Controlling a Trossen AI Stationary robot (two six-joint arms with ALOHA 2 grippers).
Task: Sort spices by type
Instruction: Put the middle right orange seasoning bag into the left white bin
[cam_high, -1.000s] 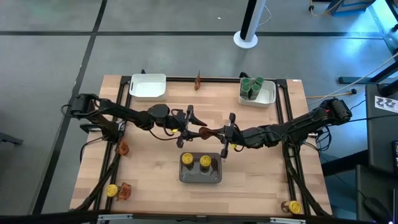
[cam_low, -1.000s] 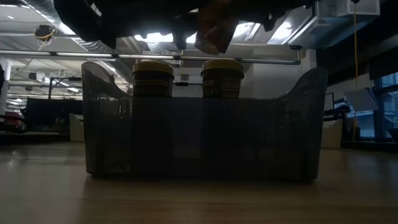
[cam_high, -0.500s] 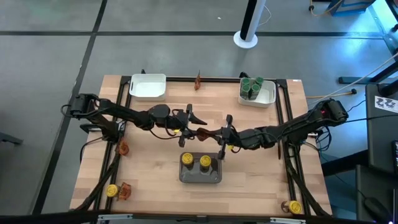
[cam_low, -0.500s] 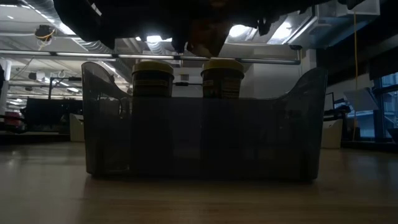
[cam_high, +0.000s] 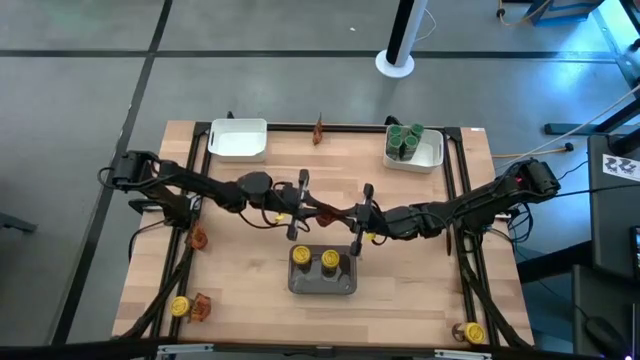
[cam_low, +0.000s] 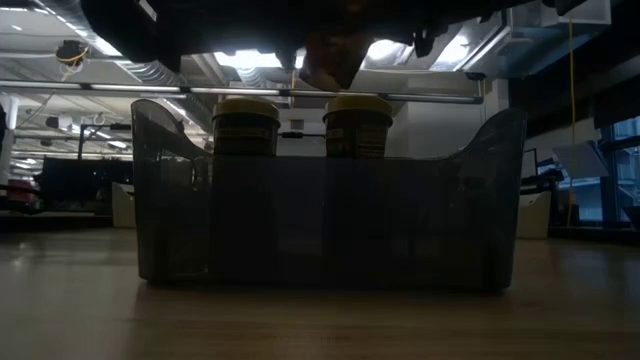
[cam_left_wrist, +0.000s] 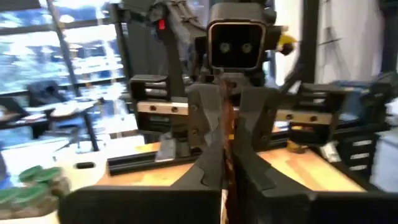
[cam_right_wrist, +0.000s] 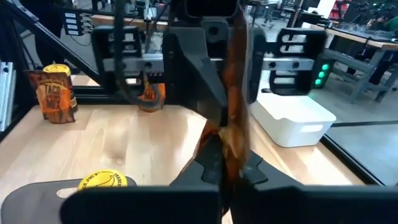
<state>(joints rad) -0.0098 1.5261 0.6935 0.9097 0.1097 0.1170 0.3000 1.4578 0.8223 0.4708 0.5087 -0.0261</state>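
Observation:
A crinkly reddish-orange spice packet (cam_high: 332, 212) hangs in the air over the table's middle, between my two grippers. My left gripper (cam_high: 312, 207) is shut on its left end and my right gripper (cam_high: 352, 213) on its right end. In the low view the packet (cam_low: 330, 58) hangs just above the grey tray (cam_high: 322, 284). In that tray stand two yellow-lidded jars (cam_high: 300, 257) (cam_high: 329, 260). Both wrist views show the packet edge-on, with the other gripper behind it. My left gripper pinches the packet's left end (cam_left_wrist: 227, 158) between its two fingers, coming level from the table's left. The packet stands on edge, clear of the table. My right gripper pinches the packet's right end (cam_right_wrist: 231, 140) between its two fingers, coming nearly level from the table's right. The packet stretches away toward the other gripper and is lifted clear.
An empty white tray (cam_high: 238, 138) stands at the far left and a white tray (cam_high: 432, 156) with green-lidded jars (cam_high: 405, 138) at the far right. Loose packets lie at the far edge (cam_high: 318, 128), the left edge (cam_high: 197, 238) and near left (cam_high: 202, 306). Yellow-lidded jars stand near left (cam_high: 180, 306) and near right (cam_high: 472, 332).
My left gripper has rolled slightly and shut on the packet's left end, having stood open around it a second ago. The packet has stayed in my right gripper above the grey tray.

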